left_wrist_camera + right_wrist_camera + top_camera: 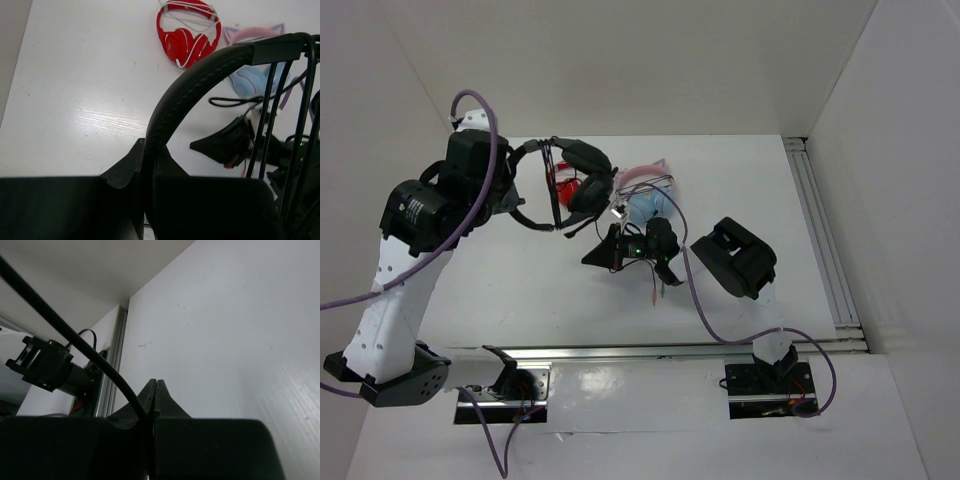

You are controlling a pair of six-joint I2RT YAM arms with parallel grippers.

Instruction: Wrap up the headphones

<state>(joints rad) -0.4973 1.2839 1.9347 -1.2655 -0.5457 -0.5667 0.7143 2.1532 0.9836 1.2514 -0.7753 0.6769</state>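
Left tool (148, 150) clamped shut on the padded band of the black headphones (200, 75), which arc away from its fingers toward 1 o'clock in the left wrist view. The right tool (156, 390), fully closed, pinches a thin black cable (30, 291) that runs off toward 10 o'clock. Seen from above, the headphones sit at 3 o'clock of the left tool, with the right tool at their 5 o'clock, over the white bench (760, 190).

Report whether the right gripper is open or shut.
Shut: the right gripper pinches the headphones' thin black cable, its two tips meeting.
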